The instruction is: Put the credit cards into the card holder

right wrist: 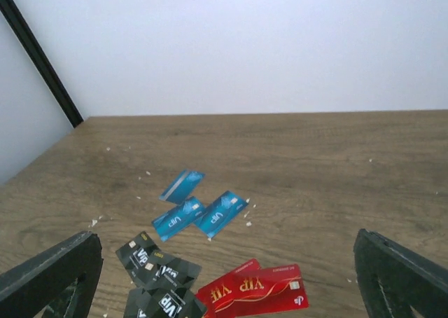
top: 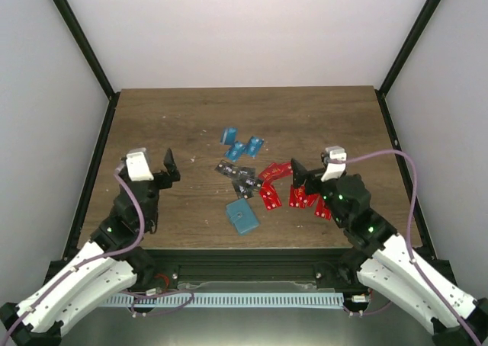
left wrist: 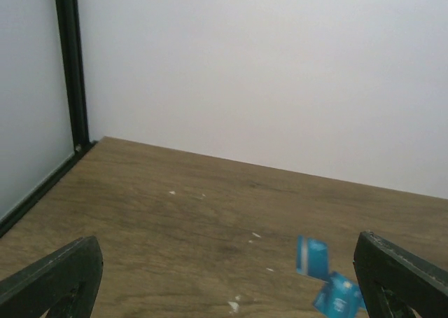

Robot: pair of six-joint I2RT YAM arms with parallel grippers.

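The credit cards lie scattered mid-table: three blue cards (top: pixel 242 145), black cards (top: pixel 239 178) and red cards (top: pixel 271 187), with more red ones (top: pixel 309 199) partly under my right arm. The teal card holder (top: pixel 242 216) lies flat near the front edge, just below the black cards. My left gripper (top: pixel 155 164) hovers open to the left, well clear of the cards; its wrist view catches two blue cards (left wrist: pixel 313 256) by its right finger. My right gripper (top: pixel 315 171) is open above the red cards, and its view shows blue cards (right wrist: pixel 197 209), black cards (right wrist: pixel 157 269) and red cards (right wrist: pixel 259 288).
Black frame posts (top: pixel 80 37) and white walls enclose the wooden table (top: pixel 191 117). Small white flecks (left wrist: pixel 234 305) dot the wood left of the cards.
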